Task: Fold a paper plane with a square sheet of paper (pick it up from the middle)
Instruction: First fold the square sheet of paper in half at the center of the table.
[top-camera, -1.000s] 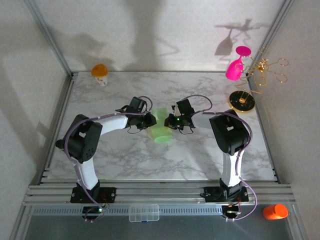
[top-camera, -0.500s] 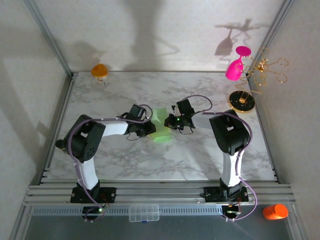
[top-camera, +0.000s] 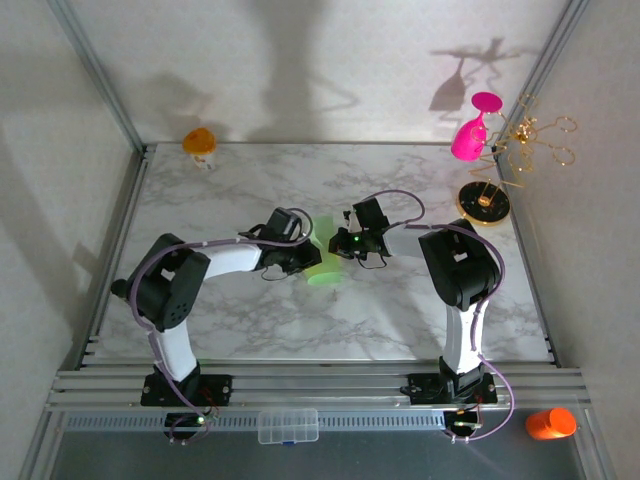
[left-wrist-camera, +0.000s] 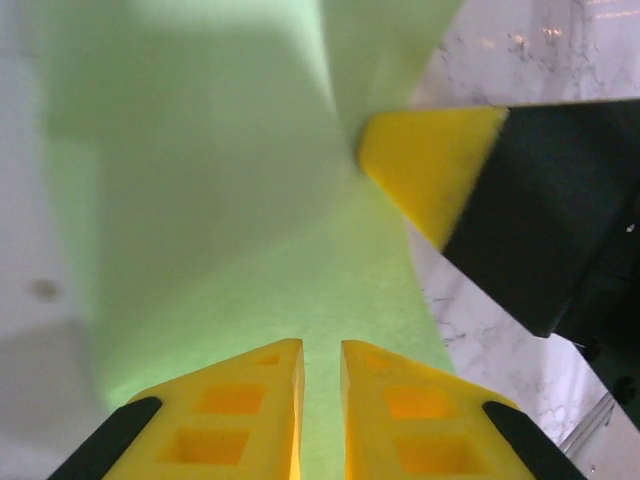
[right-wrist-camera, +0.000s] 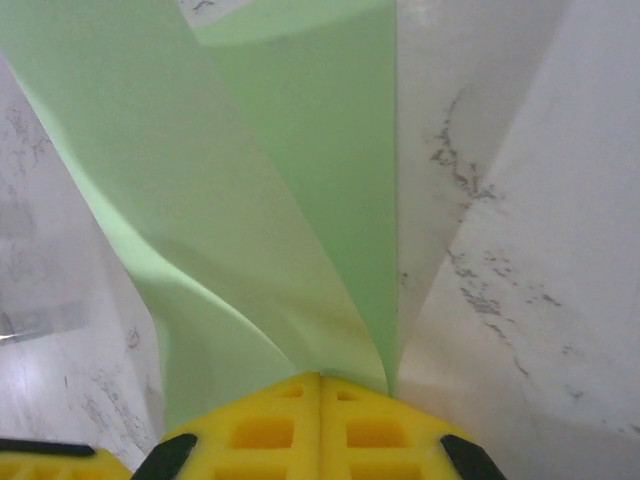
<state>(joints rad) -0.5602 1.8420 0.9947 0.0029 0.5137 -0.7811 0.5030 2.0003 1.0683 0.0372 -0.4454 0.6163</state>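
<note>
Quick count first: one square sheet of paper (top-camera: 325, 268), two arms, two end effectors. The pale green sheet sits mid-desk, bent up and creased rather than flat, right between the two end effectors, so from the top camera they cover a good part of it.

The right end effector (top-camera: 338, 244) is clamped on the sheet. In its wrist view the yellow pads (right-wrist-camera: 270, 430) are pressed together, with the paper (right-wrist-camera: 300, 180) fanning up out of the seam. The left wrist view also catches one of its pads (left-wrist-camera: 425, 165) pinching a crease.

The left end effector (top-camera: 297, 258) is at the sheet's left side. Its pads (left-wrist-camera: 240, 410) are nearly together with a thin slit between them, and green paper (left-wrist-camera: 220, 200) shows through the slit. I honestly can't tell if it's gripping the sheet or just sitting over it.

Other stuff around the marble desk (top-camera: 400, 310), one of each:
- a gold stand (top-camera: 483, 203) in the far right corner
- a pink glass (top-camera: 470, 135) hanging on that stand
- a small orange cup-like thing (top-camera: 199, 145) at the far left corner
- a clear plastic box (top-camera: 288, 425) on the near rail
- an orange object (top-camera: 550, 423) off the near right corner

All of them are well apart from the paper.
</note>
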